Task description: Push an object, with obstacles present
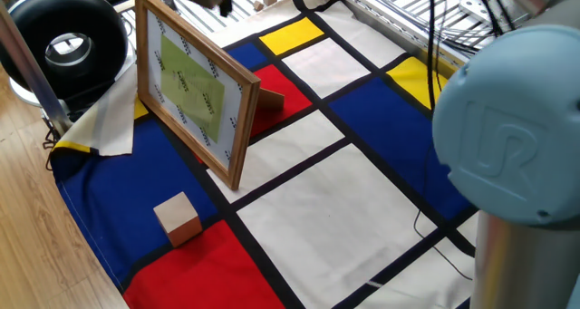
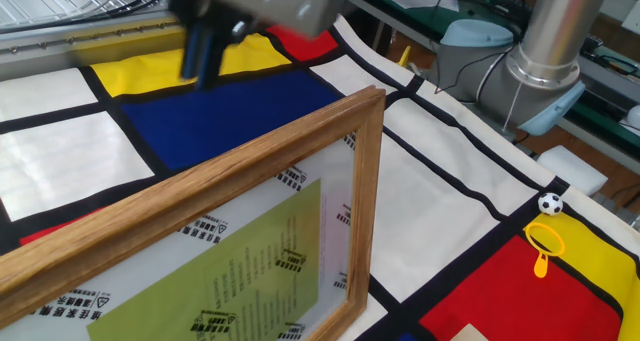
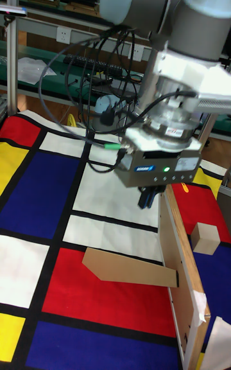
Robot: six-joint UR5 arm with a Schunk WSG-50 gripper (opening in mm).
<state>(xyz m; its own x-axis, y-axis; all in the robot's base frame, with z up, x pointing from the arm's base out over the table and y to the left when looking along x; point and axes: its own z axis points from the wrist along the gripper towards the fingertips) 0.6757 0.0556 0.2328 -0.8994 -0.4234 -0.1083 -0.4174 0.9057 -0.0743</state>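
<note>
The object, a small light-tan wooden cube (image 1: 177, 217), rests on the cloth near the front left corner, and in the tall fixed view the cube (image 3: 205, 237) lies just right of the frame. The picture frame (image 1: 190, 87) stands tilted, with the reddish-brown flat piece (image 1: 272, 99) behind it. My gripper (image 2: 203, 71) hangs above the blue and yellow panels beyond the frame's top edge. Its dark fingers are close together with nothing between them. In the tall fixed view the gripper (image 3: 147, 202) is left of the frame (image 3: 183, 267), above the flat piece (image 3: 128, 267).
A black round device (image 1: 63, 37) and a folded cloth flap (image 1: 109, 119) sit at the table's left edge. Metal rails and cables run along the back. A tiny soccer-ball toy (image 2: 549, 203) lies on the cloth. The arm's large blue-grey joint (image 1: 507, 146) fills the right foreground.
</note>
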